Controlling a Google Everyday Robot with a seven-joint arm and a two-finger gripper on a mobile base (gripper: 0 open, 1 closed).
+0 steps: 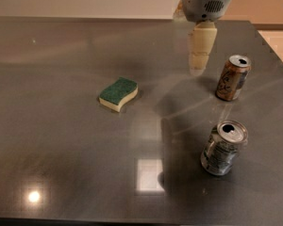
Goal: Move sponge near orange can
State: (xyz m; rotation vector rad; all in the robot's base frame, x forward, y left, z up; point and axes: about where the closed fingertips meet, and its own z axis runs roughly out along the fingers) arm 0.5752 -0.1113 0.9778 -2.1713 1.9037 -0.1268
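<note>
The sponge (118,93), dark green on top over pale yellow foam, lies flat on the dark grey table (61,140) a little left of centre. The orange can (232,77) stands upright at the right side, its silver top opened. My gripper (197,65) hangs from the grey wrist at the top centre, above the table between the sponge and the orange can, closer to the can. It holds nothing.
A silver-grey can with green print (223,148) stands upright at the right front, below the orange can. The table's far edge runs along the top and its right edge slants past the orange can. Ceiling lights reflect on the tabletop at the front.
</note>
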